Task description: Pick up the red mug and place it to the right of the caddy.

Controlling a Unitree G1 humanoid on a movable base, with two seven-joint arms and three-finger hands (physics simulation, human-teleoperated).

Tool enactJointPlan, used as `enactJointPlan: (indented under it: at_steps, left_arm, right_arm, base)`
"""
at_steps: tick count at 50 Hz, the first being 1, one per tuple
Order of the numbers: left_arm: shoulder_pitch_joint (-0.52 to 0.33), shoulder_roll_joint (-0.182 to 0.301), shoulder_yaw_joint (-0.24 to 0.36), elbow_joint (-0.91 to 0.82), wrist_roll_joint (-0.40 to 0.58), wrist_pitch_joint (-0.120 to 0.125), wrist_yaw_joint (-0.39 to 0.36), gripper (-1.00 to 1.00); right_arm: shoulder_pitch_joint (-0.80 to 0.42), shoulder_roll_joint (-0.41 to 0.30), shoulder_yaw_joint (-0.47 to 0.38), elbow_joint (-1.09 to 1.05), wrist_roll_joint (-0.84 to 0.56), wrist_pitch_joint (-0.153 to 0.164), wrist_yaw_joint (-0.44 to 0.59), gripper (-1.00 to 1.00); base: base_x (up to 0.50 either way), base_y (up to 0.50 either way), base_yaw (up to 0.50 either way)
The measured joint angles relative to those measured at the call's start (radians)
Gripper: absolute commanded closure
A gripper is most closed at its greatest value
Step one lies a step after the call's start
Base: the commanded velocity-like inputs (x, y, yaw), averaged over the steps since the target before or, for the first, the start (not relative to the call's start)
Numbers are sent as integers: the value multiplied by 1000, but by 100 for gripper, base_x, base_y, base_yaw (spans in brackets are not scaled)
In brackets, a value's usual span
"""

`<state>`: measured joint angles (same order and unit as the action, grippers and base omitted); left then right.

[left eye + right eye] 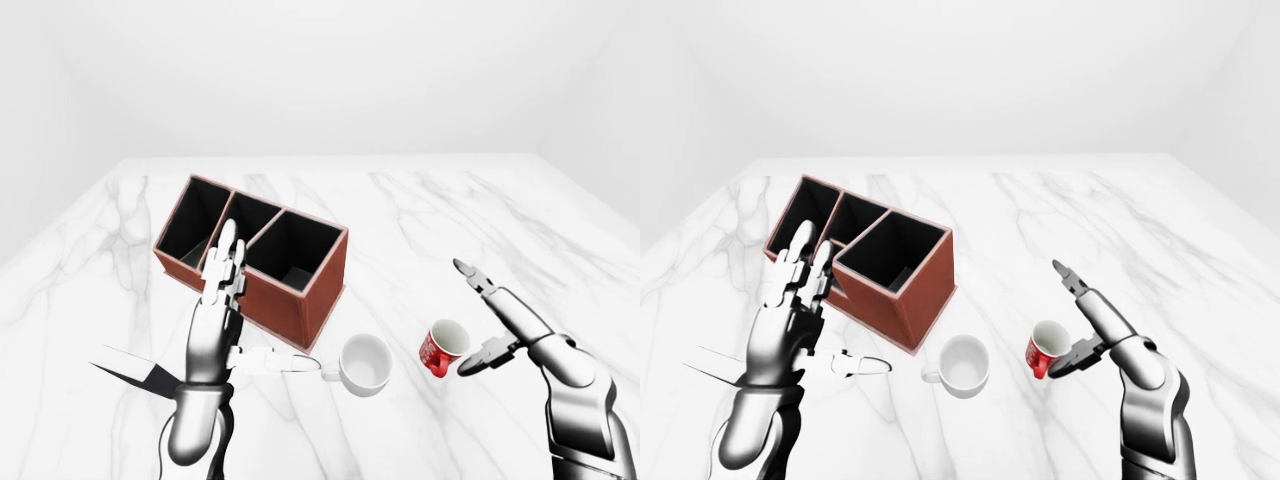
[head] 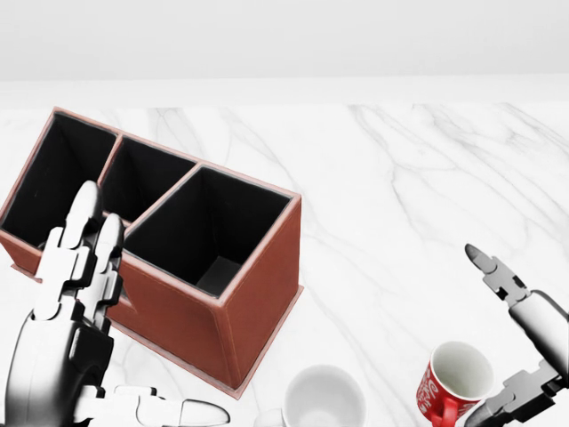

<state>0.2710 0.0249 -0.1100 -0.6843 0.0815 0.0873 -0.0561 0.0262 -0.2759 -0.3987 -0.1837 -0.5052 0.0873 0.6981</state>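
Red mug [image 1: 442,347], right hand [image 1: 480,320] spread beside

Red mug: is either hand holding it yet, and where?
No. The right hand is open beside the red mug, fingers not closed; the left hand is empty.

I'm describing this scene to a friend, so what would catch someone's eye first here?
The brown caddy with three dark compartments stands out at centre-left of the left-eye view on the white marble table. Lower right of it, the red mug sits beside the open right robot hand, with a white mug between mug and caddy.
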Motion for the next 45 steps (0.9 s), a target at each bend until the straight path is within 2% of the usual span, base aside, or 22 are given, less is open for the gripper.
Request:
enactJointPlan:
  at_steps: [45]
  left_arm:
    - [-3,-1,3,8,4,0,-1,-100]
  right_arm:
    - [-48,-56,47,292,43,0,-2,-96]
  base:
    - [0,0,0]
